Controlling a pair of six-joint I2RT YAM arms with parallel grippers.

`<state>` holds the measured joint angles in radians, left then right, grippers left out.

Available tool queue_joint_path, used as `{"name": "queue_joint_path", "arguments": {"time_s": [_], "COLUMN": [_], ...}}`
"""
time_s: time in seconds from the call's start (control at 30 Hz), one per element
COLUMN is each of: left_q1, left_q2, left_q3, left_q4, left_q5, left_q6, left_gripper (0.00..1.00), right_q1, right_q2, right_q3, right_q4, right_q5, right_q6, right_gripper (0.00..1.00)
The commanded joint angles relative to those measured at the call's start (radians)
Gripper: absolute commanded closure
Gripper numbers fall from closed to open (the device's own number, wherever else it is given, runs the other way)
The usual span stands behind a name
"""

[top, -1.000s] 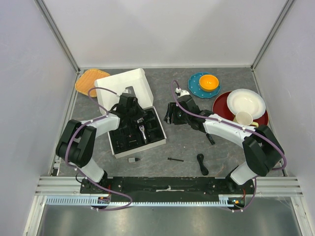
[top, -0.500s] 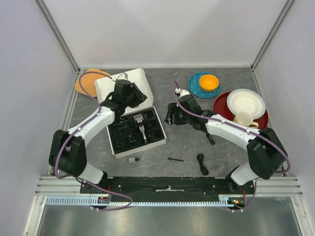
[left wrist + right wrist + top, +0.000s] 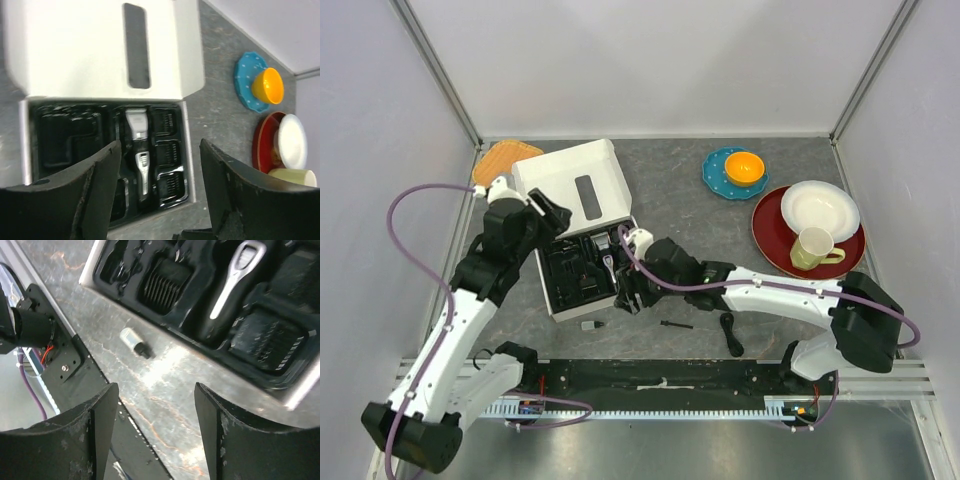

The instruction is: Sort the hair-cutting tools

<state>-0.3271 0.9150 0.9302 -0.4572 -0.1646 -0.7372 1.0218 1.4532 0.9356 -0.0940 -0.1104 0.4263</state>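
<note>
Inside the black tray (image 3: pixel 565 285) of the white box (image 3: pixel 570 175): clipper (image 3: pixel 140 155) lying lengthwise, comb guards (image 3: pixel 167 150) at its 3 o'clock. Left gripper (image 3: pixel 159 160) released, empty, at the box's 9 o'clock side. Right gripper (image 3: pixel 155 395) released, empty, by the tray's 5 o'clock corner; small silver-black bit (image 3: pixel 135 342) loose at 6 o'clock.

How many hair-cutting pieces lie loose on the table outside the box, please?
3: a small silver-and-black bit near the front edge of the box, a thin brush to its right, a black cable further right. The right arm may hide more.
</note>
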Motion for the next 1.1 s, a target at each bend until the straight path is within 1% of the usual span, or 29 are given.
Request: {"name": "queue_joint_path", "arguments": {"time_s": [0.0, 0.03, 0.1, 0.13, 0.17, 0.2, 0.23, 0.33, 0.37, 0.47, 0.57, 0.7, 0.73, 0.83, 0.87, 0.93, 1.07], "left_q1": [0.052, 0.057, 0.072, 0.077, 0.088, 0.092, 0.095, 0.103, 0.106, 0.117, 0.148, 0.223, 0.258, 0.322, 0.323, 0.37, 0.401], "left_q2": [-0.109, -0.14, -0.16, -0.162, -0.16, -0.154, -0.14, -0.125, -0.116, -0.093, -0.062, -0.019, -0.012, 0.022, 0.027, 0.036, 0.048], "left_q3": [-0.054, -0.057, -0.062, -0.06, -0.056, -0.053, -0.051, -0.039, -0.03, -0.004, 0.03, 0.059, 0.058, 0.056, 0.056, 0.049, 0.029], "left_q4": [-0.181, -0.207, -0.221, -0.23, -0.238, -0.241, -0.251, -0.253, -0.253, -0.255, -0.27, -0.273, -0.267, -0.253, -0.248, -0.235, -0.195], "left_q5": [-0.041, -0.038, -0.029, -0.021, -0.016, -0.009, 0.008, 0.031, 0.03, 0.017, -0.012, 0.029, 0.045, 0.103, 0.114, 0.135, 0.158], "left_q6": [0.047, 0.056, 0.068, 0.084, 0.091, 0.104, 0.108, 0.131, 0.137, 0.183, 0.228, 0.268, 0.274, 0.283, 0.277, 0.265, 0.252], "left_gripper": [0.28, 0.28, 0.26, 0.26, 0.26, 0.26, 0.26, 0.26, 0.26, 0.26, 0.26, 0.26, 0.26, 0.27, 0.27, 0.27, 0.28], "right_q1": [0.081, 0.086, 0.099, 0.104, 0.11, 0.113, 0.116, 0.123, 0.124, 0.135, 0.161, 0.211, 0.237, 0.271, 0.276, 0.284, 0.3], "right_q2": [0.029, 0.032, 0.03, 0.026, 0.021, 0.016, 0.009, 0.018, 0.027, 0.07, 0.13, 0.238, 0.257, 0.328, 0.344, 0.386, 0.44], "right_q3": [-0.043, -0.056, -0.096, -0.121, -0.13, -0.139, -0.152, -0.143, -0.136, -0.097, -0.032, 0.099, 0.12, 0.192, 0.207, 0.242, 0.292], "right_q4": [0.04, 0.04, 0.057, 0.086, 0.088, 0.112, 0.135, 0.137, 0.137, 0.129, 0.102, -0.004, -0.019, -0.079, -0.09, -0.105, -0.157], "right_q5": [0.131, 0.144, 0.156, 0.159, 0.164, 0.194, 0.207, 0.264, 0.268, 0.281, 0.291, 0.327, 0.351, 0.437, 0.454, 0.465, 0.48], "right_q6": [0.158, 0.321, 0.469, 0.583, 0.653, 0.711, 0.814, 0.968, 1.046, 1.179, 1.282, 1.374, 1.387, 1.428, 1.443, 1.471, 1.494], "right_gripper": [0.29, 0.29, 0.3, 0.29, 0.29, 0.28, 0.27, 0.23, 0.21, 0.21, 0.22, 0.28, 0.3, 0.31, 0.31, 0.33, 0.38]}}
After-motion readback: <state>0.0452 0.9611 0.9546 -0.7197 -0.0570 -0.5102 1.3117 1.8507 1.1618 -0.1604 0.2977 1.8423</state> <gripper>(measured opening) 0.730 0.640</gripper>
